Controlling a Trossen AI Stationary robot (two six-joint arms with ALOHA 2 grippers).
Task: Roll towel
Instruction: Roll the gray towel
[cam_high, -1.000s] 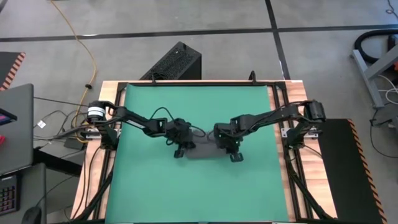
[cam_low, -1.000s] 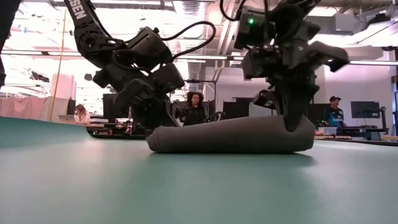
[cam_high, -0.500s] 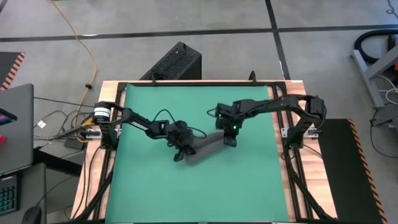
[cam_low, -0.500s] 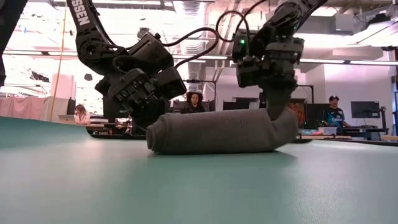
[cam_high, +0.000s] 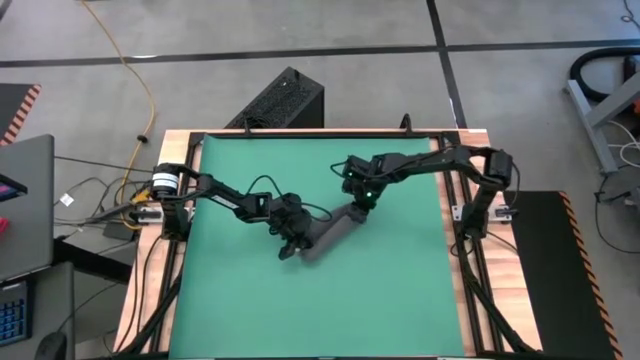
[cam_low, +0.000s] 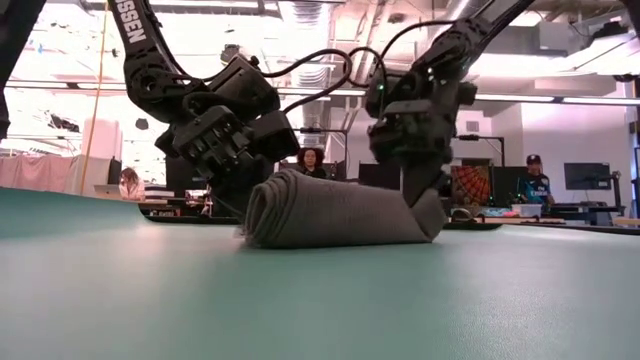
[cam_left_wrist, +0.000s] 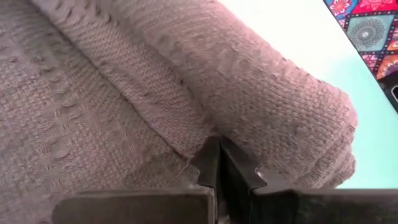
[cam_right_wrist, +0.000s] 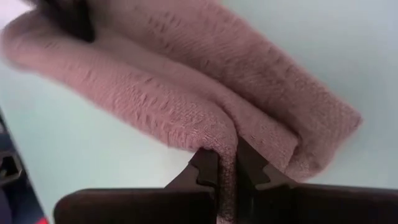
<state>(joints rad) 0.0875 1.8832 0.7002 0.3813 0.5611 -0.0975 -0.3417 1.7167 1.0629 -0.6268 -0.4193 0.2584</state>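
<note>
Towel (cam_high: 330, 233) rolled into log, lying on green mat (cam_high: 400, 300) between both pincers. Right pincer (cam_high: 361, 203) clamped on one end fold; left pincer (cam_high: 291, 240) jaws together, nipping cloth at other end. Step: finishing roll. Next: set flat, release without unrolling.

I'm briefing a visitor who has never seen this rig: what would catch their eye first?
The rolled grey towel lying slantwise near the middle of the green mat. Each end is pinched by a dark arm: the left end effector is shut on the end nearer the table's front, and the right end effector is shut on the farther end.
</note>
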